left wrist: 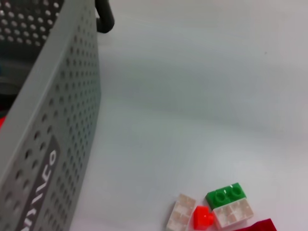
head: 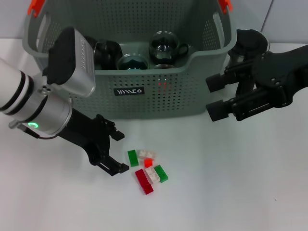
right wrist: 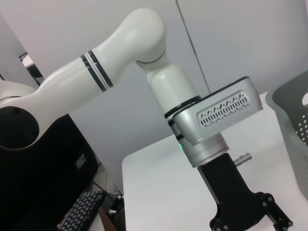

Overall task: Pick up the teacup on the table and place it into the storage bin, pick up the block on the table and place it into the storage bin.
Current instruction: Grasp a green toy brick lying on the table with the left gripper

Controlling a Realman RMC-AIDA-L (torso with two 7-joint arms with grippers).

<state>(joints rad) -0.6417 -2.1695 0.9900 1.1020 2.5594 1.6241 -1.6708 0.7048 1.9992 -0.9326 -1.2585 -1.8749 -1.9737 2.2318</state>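
Storage bin [head: 159, 91], grey-green with perforated walls, stands at the back of the white table [head: 231, 183], with orange-red handle clips [head: 34, 6] on its top corners. A small black label [head: 128, 90] on the front carries white lettering that cannot be read for sure. Inside the bin sit dark glass teacups [head: 166, 45], at least three, close together near the front wall.

A cluster of toy blocks [head: 148, 169] lies on the table in front of the bin, near it but apart: green block [head: 133, 157], long red block [head: 144, 181], small orange-red one [head: 148, 162], clear ones [head: 153, 175], and another green [head: 161, 173].

Left gripper [head: 115, 151] is low over the table just beside the blocks, fingers spread, holding nothing. Right gripper [head: 212, 96] hangs by the bin's right front corner, fingers apart, empty.
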